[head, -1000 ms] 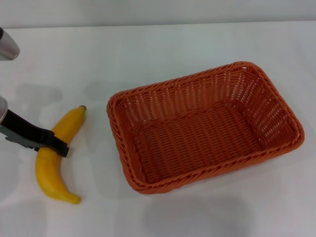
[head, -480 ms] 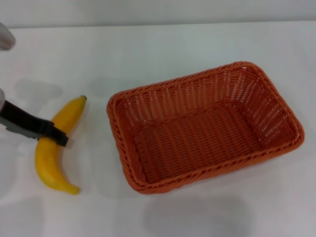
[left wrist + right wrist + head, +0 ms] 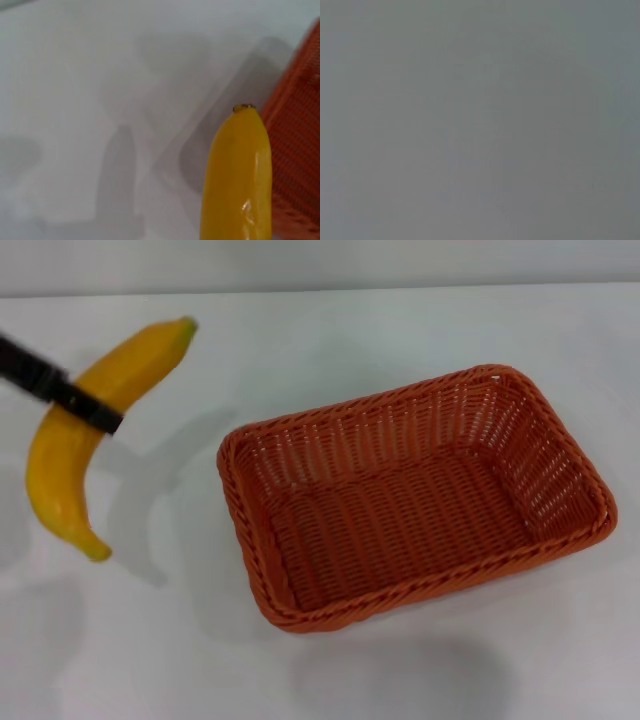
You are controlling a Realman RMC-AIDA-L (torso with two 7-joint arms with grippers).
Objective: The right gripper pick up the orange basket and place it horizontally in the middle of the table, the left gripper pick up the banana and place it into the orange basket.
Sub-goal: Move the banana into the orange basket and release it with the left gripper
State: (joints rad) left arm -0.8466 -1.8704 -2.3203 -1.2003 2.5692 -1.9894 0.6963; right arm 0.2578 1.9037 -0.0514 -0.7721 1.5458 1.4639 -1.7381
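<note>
Curved yellow plastic-looking banana (image 3: 75,430) clamped mid-length in black slender left gripper (image 3: 90,410), lifted clear of plain white desk (image 3: 400,330).
Dark tip up and far, stem end hanging down. Left of large orange woven rectangular basket (image 3: 415,495), which sits empty mid-desk. Shadow cast beneath. Right gripper out of sight.

No legible text, labels, brand marks, numbers or signs in any view. The banana (image 3: 75,430), orange basket (image 3: 415,495) and table (image 3: 330,330) all carry plain, unmarked surfaces.
</note>
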